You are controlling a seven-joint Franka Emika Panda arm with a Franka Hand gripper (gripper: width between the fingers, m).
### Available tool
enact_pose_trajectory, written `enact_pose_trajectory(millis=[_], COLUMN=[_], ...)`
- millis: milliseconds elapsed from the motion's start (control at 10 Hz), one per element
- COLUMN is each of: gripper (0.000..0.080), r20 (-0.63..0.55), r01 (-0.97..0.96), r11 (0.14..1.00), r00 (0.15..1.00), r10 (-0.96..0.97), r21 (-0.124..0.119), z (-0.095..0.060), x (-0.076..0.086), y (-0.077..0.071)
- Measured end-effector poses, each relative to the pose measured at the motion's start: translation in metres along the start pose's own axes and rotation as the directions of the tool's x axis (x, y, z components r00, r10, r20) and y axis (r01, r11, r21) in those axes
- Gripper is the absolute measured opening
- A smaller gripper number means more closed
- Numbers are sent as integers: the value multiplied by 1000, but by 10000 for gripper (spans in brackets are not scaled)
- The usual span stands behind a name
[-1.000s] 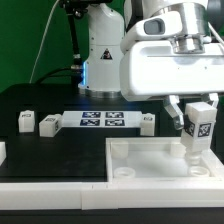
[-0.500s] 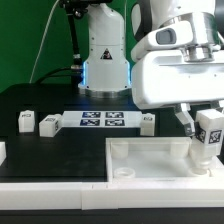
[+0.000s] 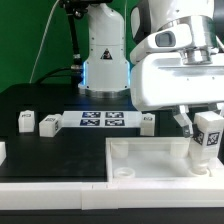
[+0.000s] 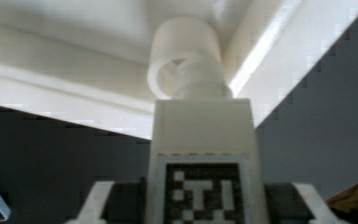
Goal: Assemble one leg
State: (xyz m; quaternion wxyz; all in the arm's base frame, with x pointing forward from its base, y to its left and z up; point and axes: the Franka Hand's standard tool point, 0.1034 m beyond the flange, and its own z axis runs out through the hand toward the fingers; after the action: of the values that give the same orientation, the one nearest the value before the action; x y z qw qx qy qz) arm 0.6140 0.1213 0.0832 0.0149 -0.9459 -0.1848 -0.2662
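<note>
The small white boxy plastic leg (image 3: 207,138), with a black-and-white square tag on its outward face, hangs nearly upright at the exterior view's right, clamped in the hand (image 3: 204,124). Its round peg end points down at a near corner of the large white square tray-like panel (image 3: 150,150), the corner toward the exterior view's right; whether the peg already touches the panel I cannot tell. The upright hold makes sense, I judge: the peg likely has to go straight down into that corner, and a grip high on the boxy part leaves the peg free.

In the wrist view the leg (image 4: 197,120) runs away from the camera toward the panel's raised rim (image 4: 51,60); the hand's fingers (image 4: 108,200) sit tight against both sides of the tagged block, closed only as far as the block allows, and they hold nothing else.

Three spare legs of the same small white tagged kind stand loose on the black bench (image 3: 60,140); two (image 3: 47,124) are toward the exterior view's left and one (image 3: 148,122) is just beside the thin flat white marker board (image 3: 100,121); all are well apart from the hand.
</note>
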Motion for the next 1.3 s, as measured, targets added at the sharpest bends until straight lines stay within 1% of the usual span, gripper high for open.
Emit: enact_pose_trajectory(millis=[200,300,400,800,900,1000,1100,1200,1300], gripper=[291,291,291,291,398,398,537,613,613], r20=[-16,-11,-17,-60,-54,-54,-54,-54,-54], r01=[28,30,31,34,34,34,34,34,34], r11=[1000,1000,999,999,999,999,999,999,999], r00=[999,999,999,998,998,998,998,998,998], r10=[-28,-30,-32,-35,-35,-35,-35,-35,-35], r21=[-9,-8,-8,-17,-16,-15,-15,-15,-15], z=[4,8,10,11,11,11,11,11,11], x=[-2,-7,-8,-6,-6,-6,-7,-7,-7], y=[6,5,3,1,1,1,1,1,1])
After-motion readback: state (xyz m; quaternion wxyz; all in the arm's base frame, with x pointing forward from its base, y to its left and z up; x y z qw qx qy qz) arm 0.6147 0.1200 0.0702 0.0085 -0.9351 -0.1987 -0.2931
